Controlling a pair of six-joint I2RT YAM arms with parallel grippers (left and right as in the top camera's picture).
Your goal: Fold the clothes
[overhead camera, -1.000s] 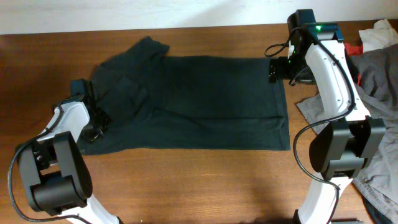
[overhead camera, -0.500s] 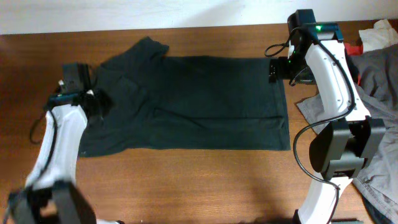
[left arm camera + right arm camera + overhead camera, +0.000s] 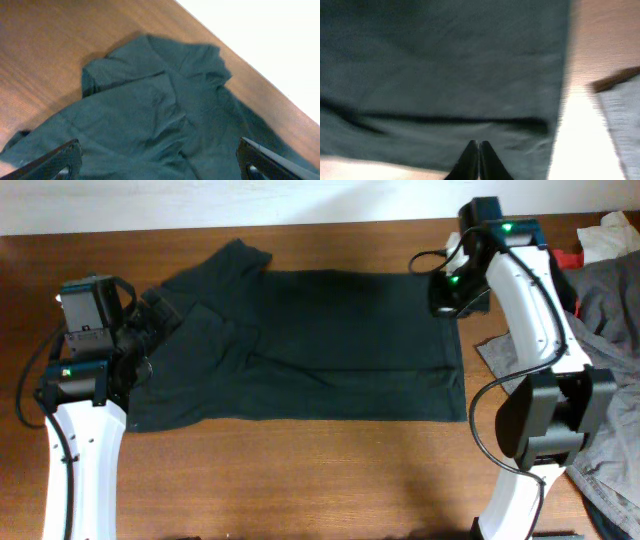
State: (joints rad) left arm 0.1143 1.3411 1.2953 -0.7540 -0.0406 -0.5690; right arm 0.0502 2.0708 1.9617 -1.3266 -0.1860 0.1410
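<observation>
Overhead, soft creased dark clothes (image 3: pixel 320 350) lie flat; left hand (image 3: pixel 160 161) apart, right hand (image 3: pixel 476 152) seemingly together.

- Table (image 3: pixel 300 480), near strip: bare wood between the two arms, open all along the dark garment's (image 3: pixel 330 340) near hem.
- Table, far strip: narrow bare band between the garment and the wall (image 3: pixel 200 200), wider at the far left.
- Left arm (image 3: pixel 80 430): blocks the left side, its head over the garment's left end.
- Right arm (image 3: pixel 530 300): arches over the right hem at the far corner.
- Grey garment (image 3: pixel 605 300): heaped at the right, near that hem.
</observation>
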